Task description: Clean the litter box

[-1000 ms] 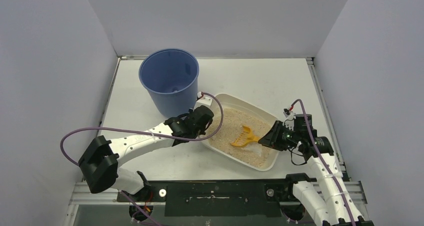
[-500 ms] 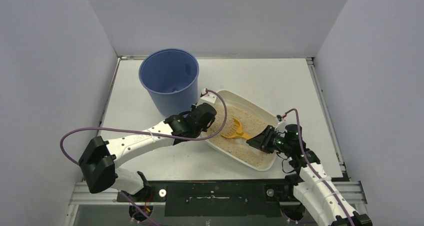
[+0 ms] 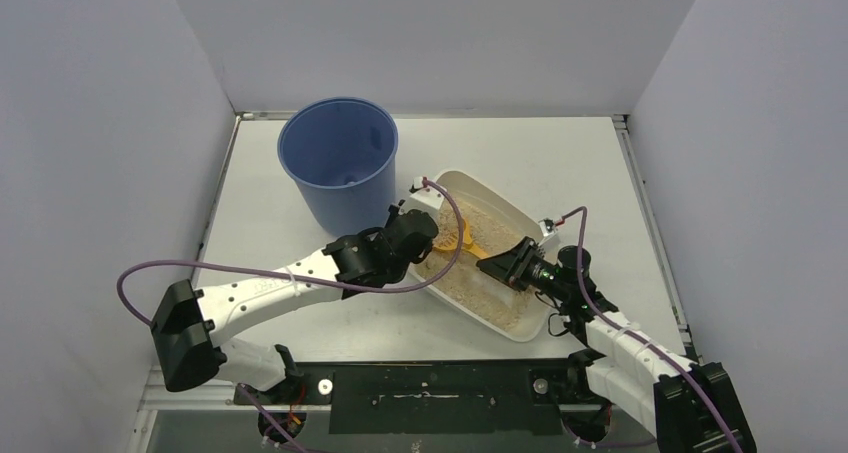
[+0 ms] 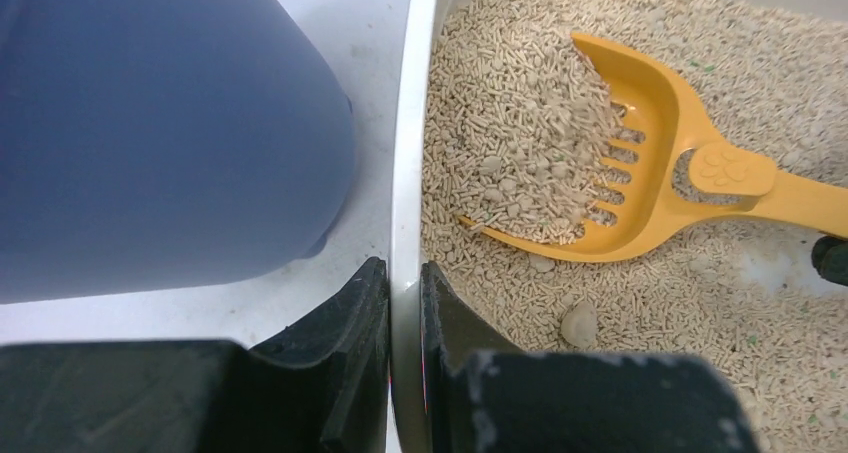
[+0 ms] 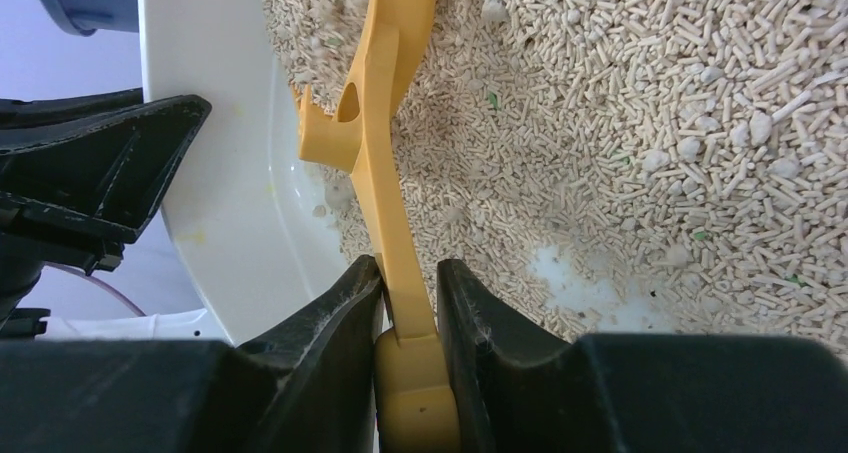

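On the near half of the table (image 3: 560, 163), the litter box (image 3: 500, 198) is lying with tan pellets (image 5: 650, 123) inside. We are pinching its rim with our left gripper (image 4: 405, 273), jaws narrow, while our right gripper (image 5: 408, 268) is clamping the handle of the yellow scoop (image 4: 655, 93), which is carrying a heap of pellets. Just beside the box, the blue bucket (image 3: 340, 163) is standing.

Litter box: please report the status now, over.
Left gripper shut on litter box rim. Right gripper shut on yellow scoop handle; scoop loaded with litter, low in box. Blue bucket close beside box; no obstacle seen.
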Available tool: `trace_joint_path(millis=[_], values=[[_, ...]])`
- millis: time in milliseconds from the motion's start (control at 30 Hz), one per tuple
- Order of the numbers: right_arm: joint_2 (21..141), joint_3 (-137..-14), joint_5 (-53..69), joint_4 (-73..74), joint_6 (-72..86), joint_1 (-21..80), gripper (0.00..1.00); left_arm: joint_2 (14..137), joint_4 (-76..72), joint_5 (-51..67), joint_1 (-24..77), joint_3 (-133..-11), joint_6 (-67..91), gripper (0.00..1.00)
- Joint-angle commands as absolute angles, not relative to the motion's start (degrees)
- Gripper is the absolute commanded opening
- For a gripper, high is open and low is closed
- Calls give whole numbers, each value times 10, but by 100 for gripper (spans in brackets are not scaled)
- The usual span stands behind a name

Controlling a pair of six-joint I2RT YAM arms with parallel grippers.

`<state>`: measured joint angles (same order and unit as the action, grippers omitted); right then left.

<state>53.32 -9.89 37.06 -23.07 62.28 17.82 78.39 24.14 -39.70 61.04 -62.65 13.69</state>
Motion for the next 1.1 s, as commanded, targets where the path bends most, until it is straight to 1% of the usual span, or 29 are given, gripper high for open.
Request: trace_joint_path(millis=[0, 267, 500, 867, 1067], values=[[559, -85, 283, -243, 603, 179, 0, 716, 90, -369, 668, -696, 79, 0], [551, -63, 324, -312, 596, 147, 0, 692, 70, -396, 673, -685, 60, 0], [504, -67, 333, -263, 579, 120, 0, 704, 64, -416, 675, -682, 59, 0], [451, -55, 357, -232, 593, 110, 0, 729, 62, -471, 676, -658, 91, 0], [377, -60, 374, -167, 600, 98, 0, 748, 72, -503, 673, -640, 113, 0]])
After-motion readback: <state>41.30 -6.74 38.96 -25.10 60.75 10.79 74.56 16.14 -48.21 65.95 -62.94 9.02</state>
